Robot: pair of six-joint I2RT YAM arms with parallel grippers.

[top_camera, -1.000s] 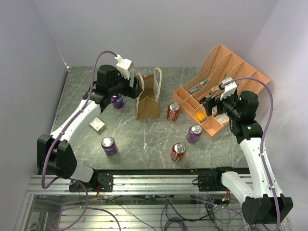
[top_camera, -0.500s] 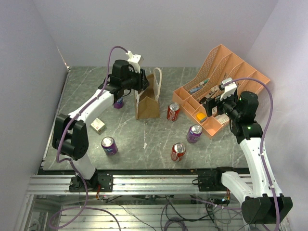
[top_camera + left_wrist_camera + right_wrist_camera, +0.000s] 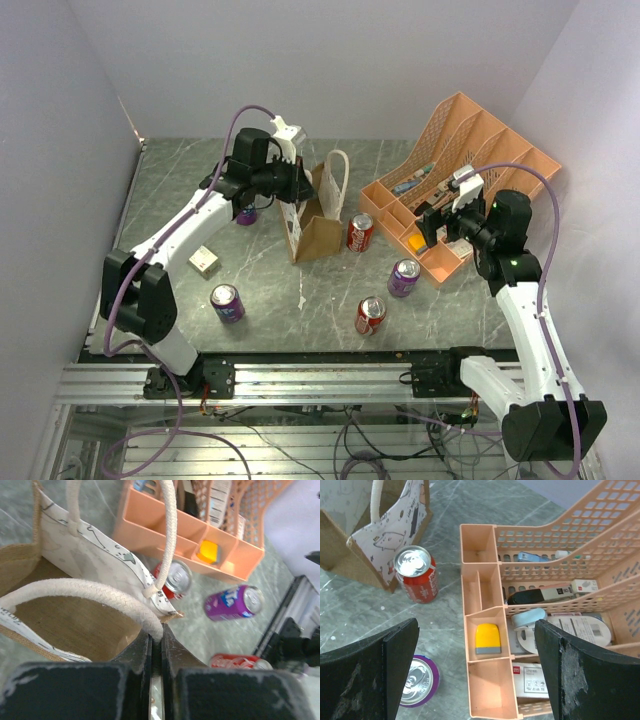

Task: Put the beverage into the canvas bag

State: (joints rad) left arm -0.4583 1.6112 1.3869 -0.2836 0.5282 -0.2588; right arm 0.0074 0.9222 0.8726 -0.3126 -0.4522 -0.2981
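Left pincer clamped on braided cream rope handle, boxy woven canvas bag

white left arm and right arm, black joints, looping purple cables.

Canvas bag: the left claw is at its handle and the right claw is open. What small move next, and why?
Probably lower the right claw toward the upright red can beside the canvas bag. The left claw is shut on a handle, the bag's mouth shows open, and no can is gripped yet.
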